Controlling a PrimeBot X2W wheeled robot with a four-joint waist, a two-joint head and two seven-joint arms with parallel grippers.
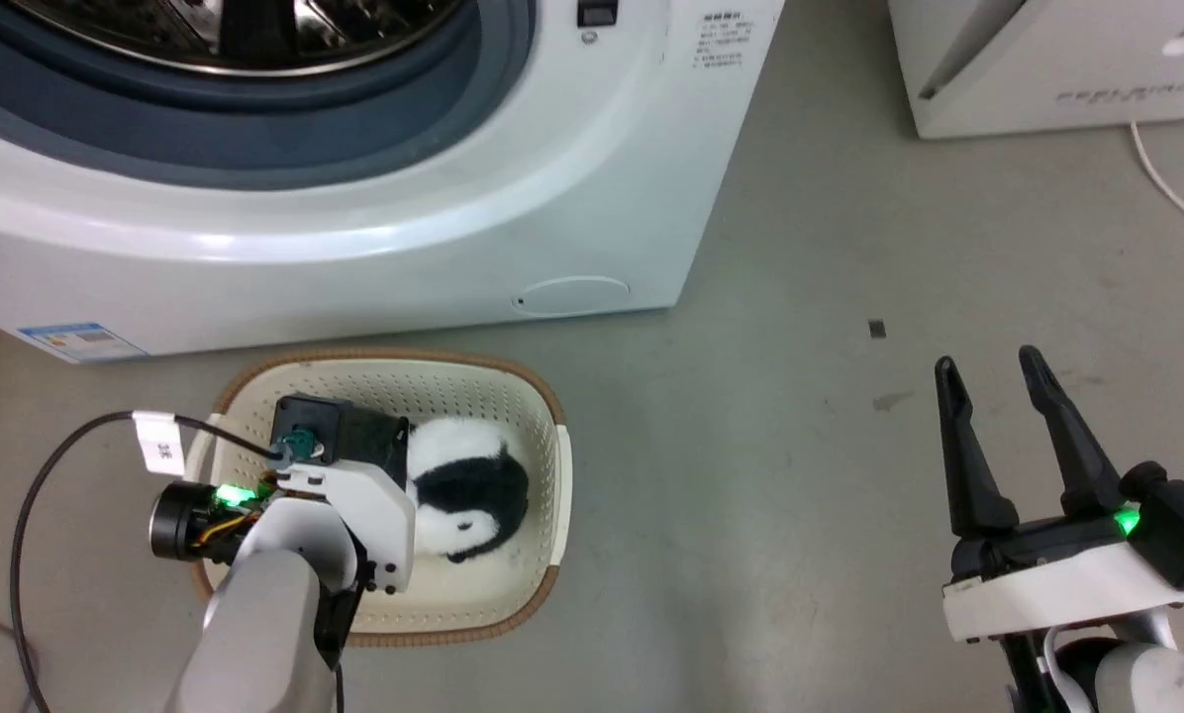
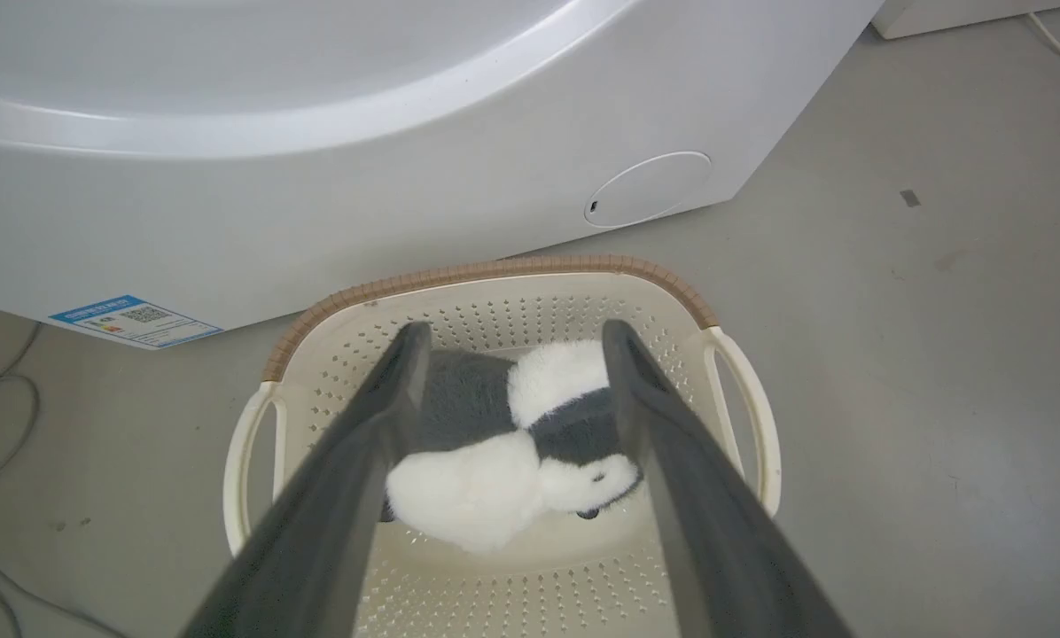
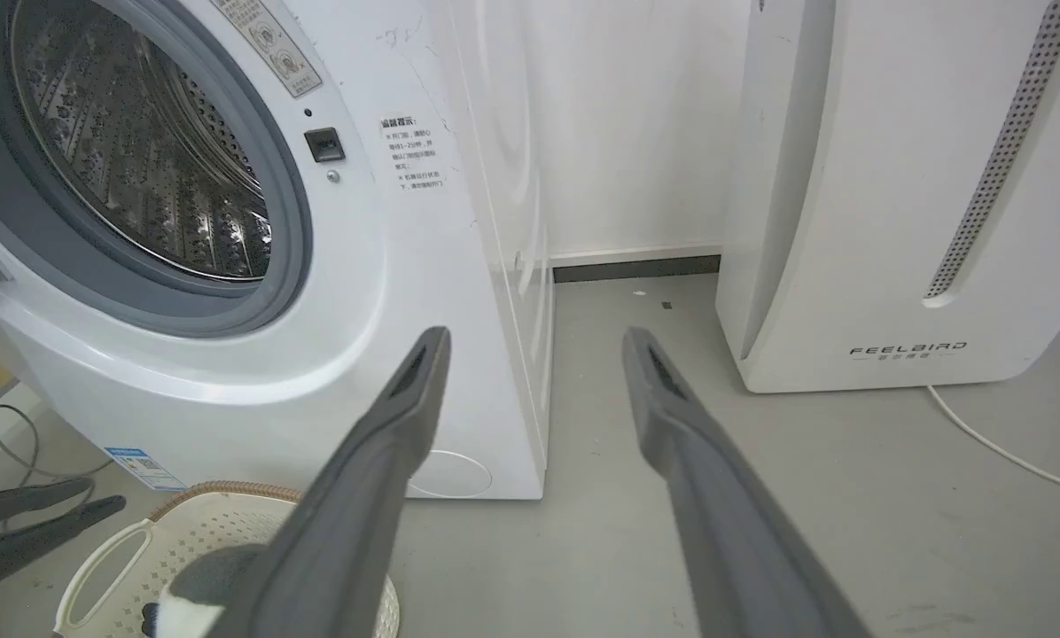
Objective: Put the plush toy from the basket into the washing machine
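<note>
The plush toy lies black-and-white and fluffy in the cream basket, which stands on the floor just before the washing machine. My left gripper hangs open above the basket, one finger on each side of the plush toy, apart from it. In the head view my left wrist covers the toy's left part. My right gripper is open and holds nothing, low at the right over bare floor. The machine's door is open, so its steel drum shows.
A white appliance marked FEELBIRD stands right of the washer, with a white cable on the floor beside it. A black cable loops left of the basket. Grey floor stretches between the basket and my right gripper.
</note>
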